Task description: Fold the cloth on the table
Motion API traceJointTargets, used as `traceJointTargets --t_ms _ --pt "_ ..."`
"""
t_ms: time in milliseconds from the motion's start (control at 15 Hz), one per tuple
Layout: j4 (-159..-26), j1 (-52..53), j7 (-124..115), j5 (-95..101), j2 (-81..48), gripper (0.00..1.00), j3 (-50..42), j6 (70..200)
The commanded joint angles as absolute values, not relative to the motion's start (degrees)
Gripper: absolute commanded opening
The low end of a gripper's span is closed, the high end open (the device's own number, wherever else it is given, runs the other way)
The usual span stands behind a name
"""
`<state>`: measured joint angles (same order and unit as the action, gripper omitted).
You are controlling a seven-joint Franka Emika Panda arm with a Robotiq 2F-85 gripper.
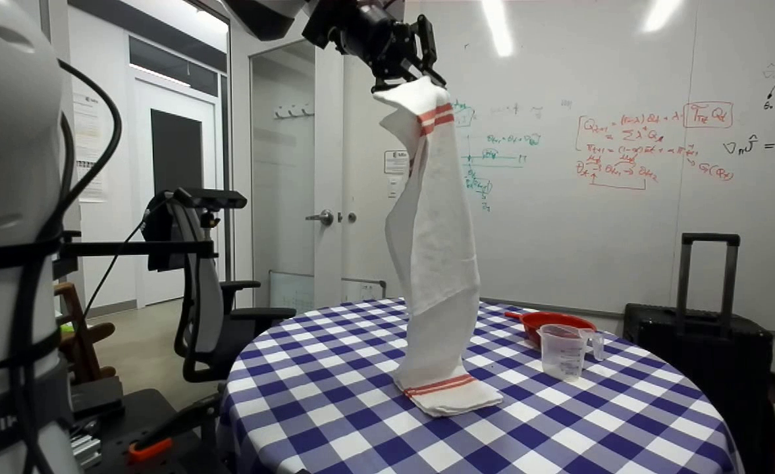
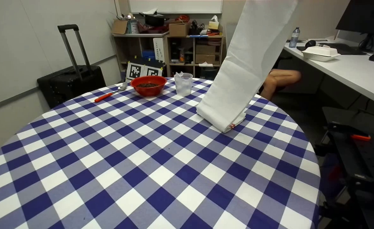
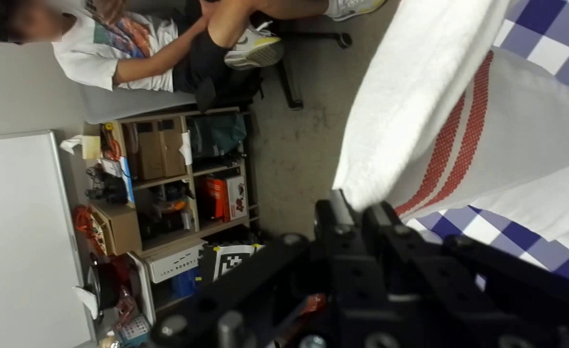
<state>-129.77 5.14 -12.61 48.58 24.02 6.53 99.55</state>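
The black end effector (image 3: pixel 361 212) is clamped on the upper end of a long white cloth (image 1: pixel 441 250), holding it over a round counter (image 1: pixel 321 382) spread with blue-and-white checks. The cloth hangs as a tall strip, two red stripes near the gripped end; its lower end rests folded on the counter, with red stripes there as well. On the counter, a clear measuring cup (image 1: pixel 561 355) stands just beside a red bowl (image 2: pixel 148 91) of dark bits (image 2: pixel 147 85), a red-handled spoon (image 2: pixel 105 96) near it. Beyond, I see a black suitcase (image 1: pixel 723 355) by a whiteboard (image 1: pixel 571 250).
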Motion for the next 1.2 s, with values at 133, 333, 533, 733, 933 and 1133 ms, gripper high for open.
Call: traceJointTargets --t_ms 133,333,533,733,933,1133 --pt "-130.37 5.06 -16.78 50.7 20.19 0.02 7.77 99.92" --pt "-128.95 5.49 -18.64 50.6 15.21 0.02 8.51 101.29" --pt "-127.08 5.31 -20.87 52.3 9.5 0.02 9.24 101.73" --pt "-124.25 5.63 -22.13 52.57 4.54 0.02 9.04 101.85" --pt "-120.89 6.24 -22.66 51.22 -0.42 0.02 8.91 103.58" --pt "-117.41 6.8 -21.93 47.47 -4.94 0.02 8.78 107.08"
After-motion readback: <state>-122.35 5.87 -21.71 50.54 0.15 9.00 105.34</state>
